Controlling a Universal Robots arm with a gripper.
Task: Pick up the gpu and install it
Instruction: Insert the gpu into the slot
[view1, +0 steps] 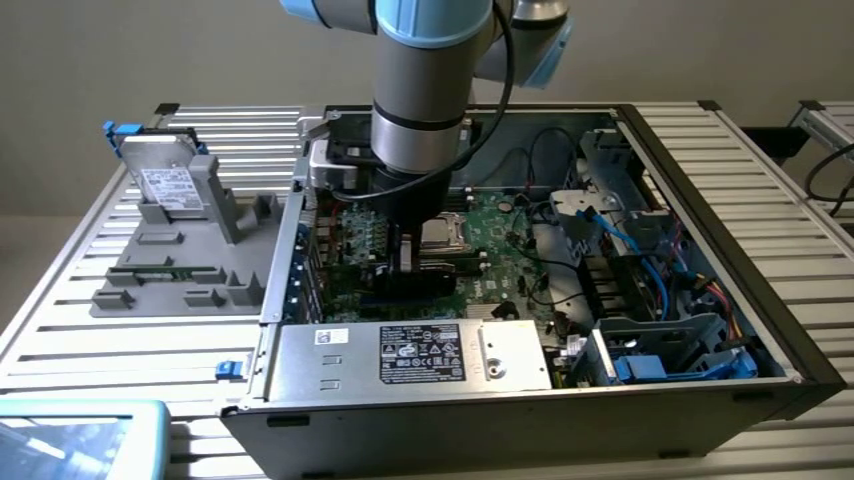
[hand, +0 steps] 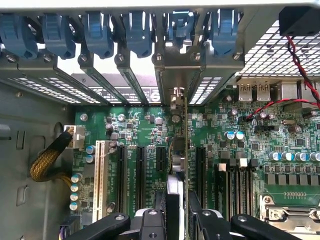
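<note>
The gpu (hand: 186, 150) shows edge-on as a thin upright card among the black expansion slots of the green motherboard (hand: 280, 135). Its silver end bracket (hand: 172, 70) sits at the rear slot openings of the case. My gripper (hand: 182, 222) is shut on the gpu, with a black finger on each side of the card's near end. In the exterior view the arm reaches straight down into the open computer case. There the gripper (view1: 407, 262) hangs low over the motherboard (view1: 501, 235), with the dark card (view1: 407, 285) under it.
A row of blue slot latches (hand: 100, 30) lines the case's rear wall. A yellow-sleeved cable (hand: 47, 160) lies beside a white slot (hand: 100, 175). The power supply (view1: 414, 355), a drive cage (view1: 667, 350) and blue cables (view1: 627, 230) crowd the case. A grey hard drive (view1: 171, 185) rests on a grey fixture (view1: 174, 270) outside.
</note>
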